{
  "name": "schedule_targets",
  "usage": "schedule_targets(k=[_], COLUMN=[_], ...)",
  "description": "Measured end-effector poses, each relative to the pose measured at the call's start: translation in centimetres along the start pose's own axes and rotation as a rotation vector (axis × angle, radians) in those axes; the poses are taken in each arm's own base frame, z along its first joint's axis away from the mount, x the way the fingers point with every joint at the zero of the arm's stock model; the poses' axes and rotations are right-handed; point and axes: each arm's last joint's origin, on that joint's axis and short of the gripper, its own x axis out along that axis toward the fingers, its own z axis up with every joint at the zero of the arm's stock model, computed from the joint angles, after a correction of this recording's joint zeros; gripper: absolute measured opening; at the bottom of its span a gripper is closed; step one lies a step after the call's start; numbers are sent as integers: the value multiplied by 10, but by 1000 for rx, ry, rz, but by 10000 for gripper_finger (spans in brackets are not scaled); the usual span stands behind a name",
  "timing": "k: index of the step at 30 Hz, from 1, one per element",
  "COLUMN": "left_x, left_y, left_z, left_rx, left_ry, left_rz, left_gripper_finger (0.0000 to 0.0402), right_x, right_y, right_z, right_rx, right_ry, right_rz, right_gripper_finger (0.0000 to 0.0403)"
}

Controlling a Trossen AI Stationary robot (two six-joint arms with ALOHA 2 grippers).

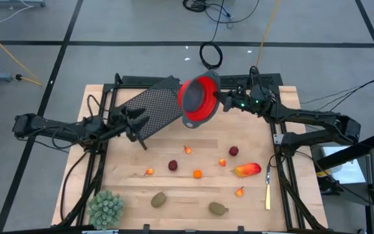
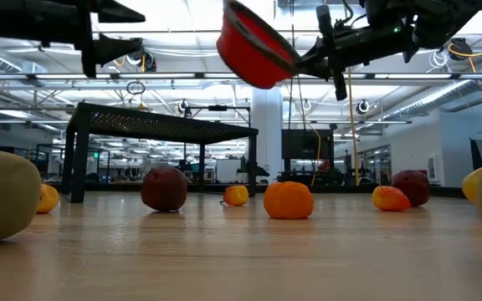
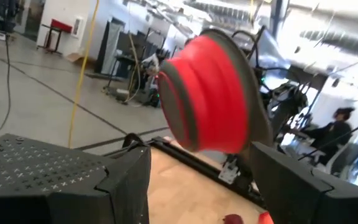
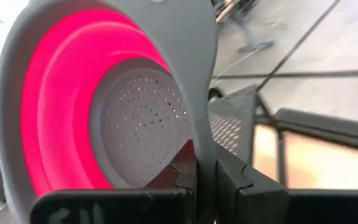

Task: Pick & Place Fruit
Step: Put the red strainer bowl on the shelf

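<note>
Red collapsible grey-rimmed colander (image 1: 199, 99) hangs upper centre, pinched by the right gripper (image 1: 221, 101), the left gripper (image 1: 137, 125) open and empty, toy fruit pieces (image 1: 197, 173) scattered across the lower table.

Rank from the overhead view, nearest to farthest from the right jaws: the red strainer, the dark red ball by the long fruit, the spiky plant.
1. Red strainer: held in the right gripper, at the table's far edge.
2. Dark red ball: right of middle.
3. Spiky plant: near-left corner.
</note>
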Motion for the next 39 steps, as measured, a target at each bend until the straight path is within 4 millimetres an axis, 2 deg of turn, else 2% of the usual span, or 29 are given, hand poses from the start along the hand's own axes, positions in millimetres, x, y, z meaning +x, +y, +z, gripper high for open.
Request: schedule_targets(k=[4, 11, 21, 29, 39], left_x=[18, 53, 96, 128, 168], left_y=[-12, -33, -57, -71, -73], left_z=[10, 25, 42, 51, 45], left_rx=[63, 197, 354, 499, 561], left_ry=[42, 138, 126, 119, 133], left_rz=[16, 124, 256, 326, 437], left_gripper_finger=[271, 271, 271, 271, 271], right_x=[1, 2, -5, -10, 0], right_y=[9, 42, 71, 91, 103], right_z=[0, 17, 29, 25, 6], right_rx=[-94, -367, -599, -691, -834], right_ry=[-65, -162, -294, -385, -374], right_rz=[-51, -168, -436, -536, -600], right_gripper_finger=[10, 10, 10, 10, 10])
